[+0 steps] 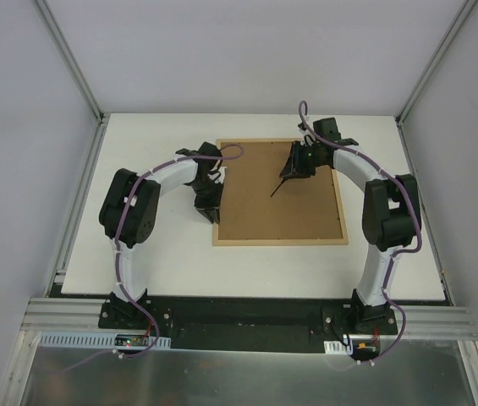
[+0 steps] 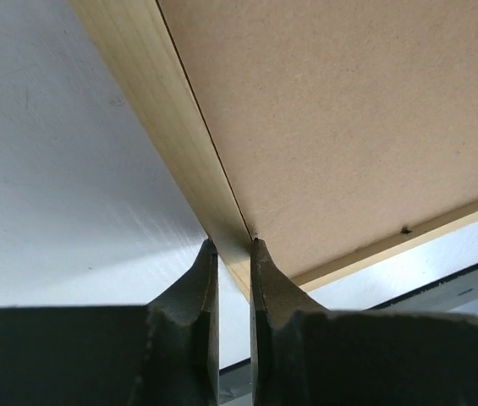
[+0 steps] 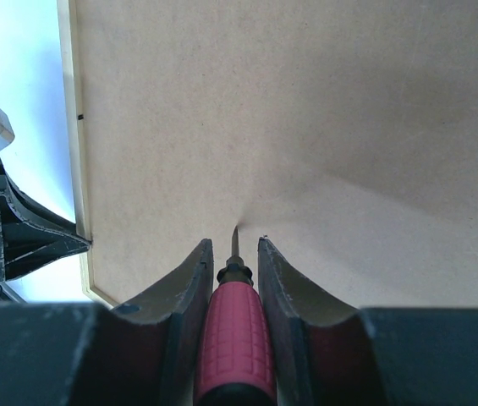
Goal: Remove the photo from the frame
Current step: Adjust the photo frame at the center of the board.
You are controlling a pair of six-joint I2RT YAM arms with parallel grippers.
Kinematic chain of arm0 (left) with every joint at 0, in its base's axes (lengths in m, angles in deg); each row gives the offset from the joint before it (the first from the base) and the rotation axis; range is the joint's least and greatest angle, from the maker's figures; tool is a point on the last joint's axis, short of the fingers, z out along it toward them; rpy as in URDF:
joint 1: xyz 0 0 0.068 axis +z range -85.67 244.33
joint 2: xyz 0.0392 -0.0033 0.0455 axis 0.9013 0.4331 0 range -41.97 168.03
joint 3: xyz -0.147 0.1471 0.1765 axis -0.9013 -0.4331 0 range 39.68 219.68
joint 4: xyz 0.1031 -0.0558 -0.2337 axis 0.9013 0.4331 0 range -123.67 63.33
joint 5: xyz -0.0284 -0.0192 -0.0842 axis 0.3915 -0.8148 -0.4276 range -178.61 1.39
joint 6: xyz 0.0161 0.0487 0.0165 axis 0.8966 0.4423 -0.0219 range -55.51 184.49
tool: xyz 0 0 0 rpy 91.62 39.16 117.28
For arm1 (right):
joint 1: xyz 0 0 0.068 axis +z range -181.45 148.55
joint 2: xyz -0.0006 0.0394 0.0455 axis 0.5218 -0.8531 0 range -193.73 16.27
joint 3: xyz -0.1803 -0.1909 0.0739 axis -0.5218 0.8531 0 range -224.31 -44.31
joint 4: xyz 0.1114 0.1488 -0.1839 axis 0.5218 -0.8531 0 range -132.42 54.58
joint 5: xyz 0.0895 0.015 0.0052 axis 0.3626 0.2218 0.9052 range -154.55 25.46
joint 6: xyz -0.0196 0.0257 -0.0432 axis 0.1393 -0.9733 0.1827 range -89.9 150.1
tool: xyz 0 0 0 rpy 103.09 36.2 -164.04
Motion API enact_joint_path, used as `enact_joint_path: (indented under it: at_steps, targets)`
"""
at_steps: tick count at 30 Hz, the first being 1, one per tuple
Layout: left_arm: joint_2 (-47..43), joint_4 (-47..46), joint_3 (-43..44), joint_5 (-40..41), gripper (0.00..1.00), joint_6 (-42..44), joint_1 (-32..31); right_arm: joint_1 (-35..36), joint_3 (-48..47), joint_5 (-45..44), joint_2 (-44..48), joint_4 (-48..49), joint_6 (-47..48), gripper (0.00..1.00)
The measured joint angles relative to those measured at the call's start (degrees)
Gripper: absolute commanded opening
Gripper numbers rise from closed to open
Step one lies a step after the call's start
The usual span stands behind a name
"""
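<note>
Two arms rise from the near table edge and curve inward over the white table [image 1: 179, 262]. Between them the frame [image 1: 264, 216] lies flat, its brown fibreboard back facing up and its thin light wood rail all round. At its left rail, the left gripper [image 2: 232, 245] has its fingers nearly together, pinching the wooden rail near a corner. Farther back, over the far half of the frame, the right gripper [image 3: 230, 249] is clamped on a red-handled tool [image 3: 234, 338], whose thin dark shaft slants down with its tip against the brown back.
</note>
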Motion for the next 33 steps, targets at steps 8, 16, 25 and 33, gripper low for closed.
enact_joint_path:
  at_steps: [8,16,25,33]
  targets:
    - [-1.66,-5.53,-4.90,-8.48,0.10,-1.29,4.76,0.02,0.00,0.26,0.00,-0.02,0.24,0.00]
    - [-2.10,-10.99,-3.89,-13.53,0.66,-0.33,12.96,-1.75,-0.07,4.15,0.28,-1.55,1.77,0.00]
    - [3.28,-11.89,22.43,-11.02,0.99,14.91,12.66,-7.28,-0.02,6.93,9.42,-6.21,6.49,0.00]
    - [19.28,-11.21,40.57,-0.09,0.99,31.54,9.99,-9.84,4.13,8.02,22.01,-7.15,9.20,0.00]
